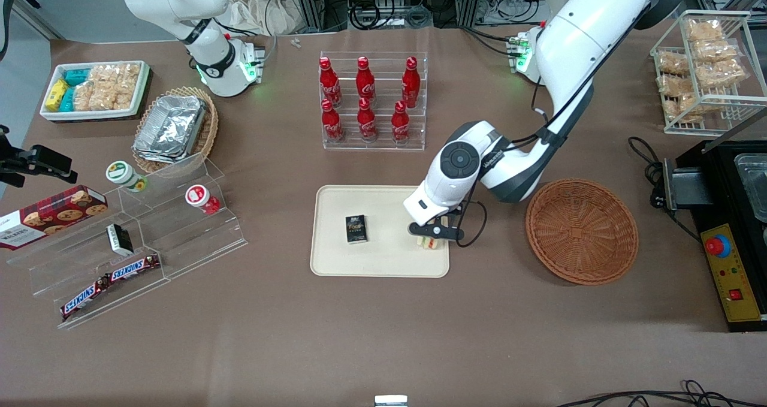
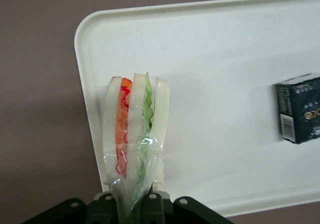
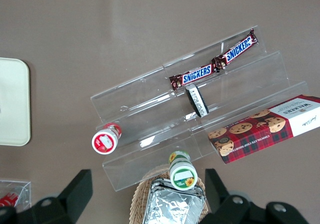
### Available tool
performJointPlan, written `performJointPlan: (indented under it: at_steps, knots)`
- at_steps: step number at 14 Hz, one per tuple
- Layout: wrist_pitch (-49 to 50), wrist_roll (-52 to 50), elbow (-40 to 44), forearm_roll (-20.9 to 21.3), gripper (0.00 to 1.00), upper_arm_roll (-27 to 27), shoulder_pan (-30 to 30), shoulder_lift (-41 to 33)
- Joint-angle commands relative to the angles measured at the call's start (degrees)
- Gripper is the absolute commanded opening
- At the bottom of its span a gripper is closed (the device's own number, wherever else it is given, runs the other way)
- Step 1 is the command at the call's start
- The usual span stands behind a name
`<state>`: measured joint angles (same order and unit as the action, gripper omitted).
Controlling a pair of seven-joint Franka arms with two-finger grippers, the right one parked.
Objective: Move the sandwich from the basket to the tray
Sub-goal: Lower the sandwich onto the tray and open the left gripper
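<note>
While gripping the sandwich (image 2: pixel 134 134), claw (image 1: pixel 432 234) hangs near tray (image 1: pixel 335 263) edge.

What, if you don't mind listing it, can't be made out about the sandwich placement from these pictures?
- Front view: whether the wrapped triangular sandwich touches the cream-beige rectangular tray; the left gripper covers it.
- Left wrist view: sandwich's gripped end, hidden by crumpled wrap.
- Small dark box: cut off by the edge.
</note>
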<state>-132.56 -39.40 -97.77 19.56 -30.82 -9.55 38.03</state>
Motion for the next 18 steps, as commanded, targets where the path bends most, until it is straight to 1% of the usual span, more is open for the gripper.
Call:
performJointPlan:
  at_steps: [1, 2, 4, 5, 6, 7, 8, 9, 10, 15, 18]
  knots:
    - [0.2, -3.7, 3.2, 4.9, 0.0, 0.6, -1.1, 3.3]
    - [0.2, -4.4, 3.3, 6.0, 0.0, 0.6, -1.1, 3.7]
    - [0.2, -4.7, 3.3, 6.1, 0.0, 0.6, -1.0, 4.0]
    - [0.2, -4.9, 3.3, 6.0, 0.04, 0.6, -1.0, 4.0]
    - [0.2, -5.0, 3.3, 5.9, 0.13, 0.6, -1.0, 4.1]
    - [0.2, -5.1, 3.3, 6.0, 0.48, 0.6, -1.1, 4.2]
    - [0.2, -4.7, 3.3, 6.3, 0.72, 0.6, -1.0, 4.5]
    - [0.2, -4.7, 3.3, 6.3, 0.9, 0.6, -1.0, 4.6]
    - [0.2, -4.7, 3.4, 6.3, 0.99, 0.6, -1.0, 4.6]
    - [0.4, -5.0, 3.3, 5.7, 1.0, 0.6, -0.4, 3.2]
    - [3.2, -6.4, 3.1, 4.8, 0.99, 0.4, 1.7, -3.5]
